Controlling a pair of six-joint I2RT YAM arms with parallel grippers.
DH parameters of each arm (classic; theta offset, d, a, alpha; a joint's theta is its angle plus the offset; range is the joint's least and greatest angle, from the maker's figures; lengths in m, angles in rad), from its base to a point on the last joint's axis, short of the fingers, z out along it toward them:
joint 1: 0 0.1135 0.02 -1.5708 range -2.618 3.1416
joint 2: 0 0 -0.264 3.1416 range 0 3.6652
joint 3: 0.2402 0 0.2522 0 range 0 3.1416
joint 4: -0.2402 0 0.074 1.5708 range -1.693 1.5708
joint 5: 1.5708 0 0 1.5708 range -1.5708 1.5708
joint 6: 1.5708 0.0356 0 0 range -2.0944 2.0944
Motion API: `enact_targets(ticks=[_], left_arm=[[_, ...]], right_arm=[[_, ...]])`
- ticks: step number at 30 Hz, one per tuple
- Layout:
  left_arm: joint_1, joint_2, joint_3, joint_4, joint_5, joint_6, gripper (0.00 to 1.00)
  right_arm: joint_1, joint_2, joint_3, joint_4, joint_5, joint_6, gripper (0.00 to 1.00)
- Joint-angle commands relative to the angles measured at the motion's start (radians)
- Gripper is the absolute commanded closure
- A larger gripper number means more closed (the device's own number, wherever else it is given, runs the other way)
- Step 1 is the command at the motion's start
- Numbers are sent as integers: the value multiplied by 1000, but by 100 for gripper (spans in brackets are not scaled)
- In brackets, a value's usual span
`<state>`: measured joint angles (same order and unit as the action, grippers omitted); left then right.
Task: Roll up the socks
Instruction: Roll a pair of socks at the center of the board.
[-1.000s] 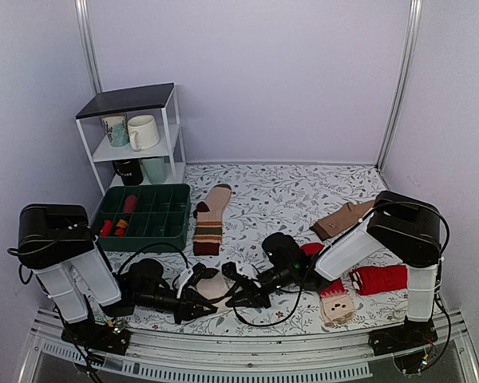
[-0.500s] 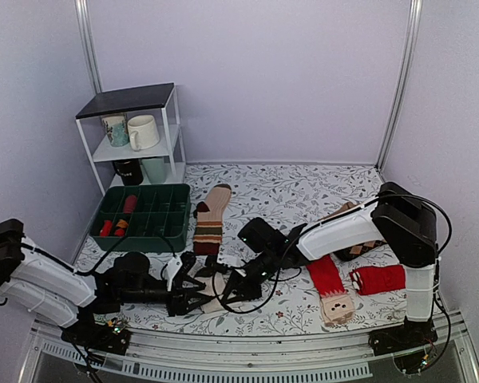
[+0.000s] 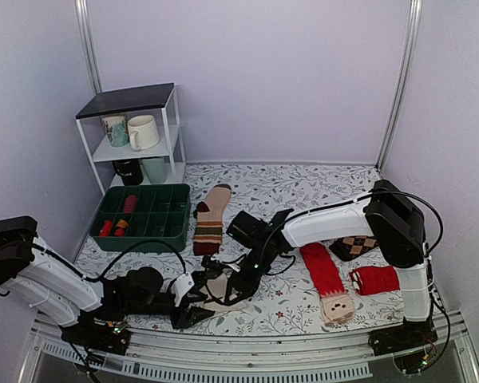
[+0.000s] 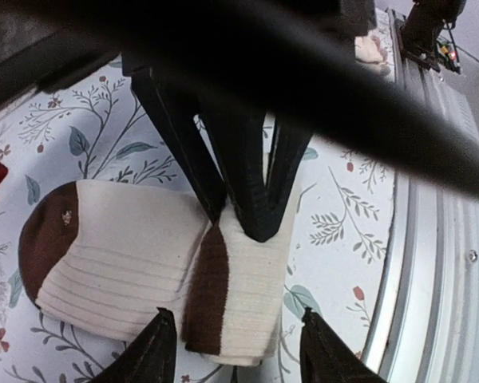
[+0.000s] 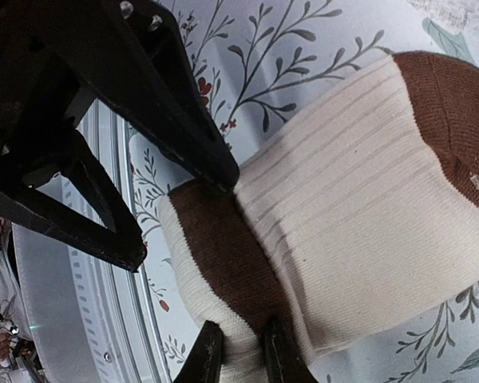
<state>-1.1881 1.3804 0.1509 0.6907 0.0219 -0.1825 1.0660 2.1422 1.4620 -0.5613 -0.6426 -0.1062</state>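
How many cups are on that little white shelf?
4, all on the shelf. Middle level: a patterned cup and a cream cup. Bottom level: a black cup and a pale green cup. More may hide behind them.

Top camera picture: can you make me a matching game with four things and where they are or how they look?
Things:
1. white mug
2. striped sock
3. cream-white sock
4. long red sock

Places or states:
A. folded over on itself
B. lying flat right beside the green tray
C. on the middle level of the shelf rack
D. stretched out on the right side, beside a shorter red sock

Pairs: 1-C, 2-B, 3-A, 4-D
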Motion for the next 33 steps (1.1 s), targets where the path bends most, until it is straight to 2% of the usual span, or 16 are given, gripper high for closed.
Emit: enact_targets(ticks=[1,7,18,20,24,27,33], left_arm=[[-29,4,23,29,-76,56,45],[-47,22,41,53,-81,92,45],[-72,137,60,106,-33,60,50],[-72,149,65,119,-26,61,56],[-73,181,88,121,-10,66,77],[-72,197,98,118,13,66,100],[-70,177,54,121,23,-4,100]], right_arm=[[8,103,-15,-291,87,-3,88],[8,130,18,-317,77,-9,88],[6,155,36,-295,46,11,88],[6,159,39,-292,44,10,88],[8,164,39,-273,37,18,87],[6,160,37,-252,30,24,84],[-11,87,1,-108,46,63,63]])
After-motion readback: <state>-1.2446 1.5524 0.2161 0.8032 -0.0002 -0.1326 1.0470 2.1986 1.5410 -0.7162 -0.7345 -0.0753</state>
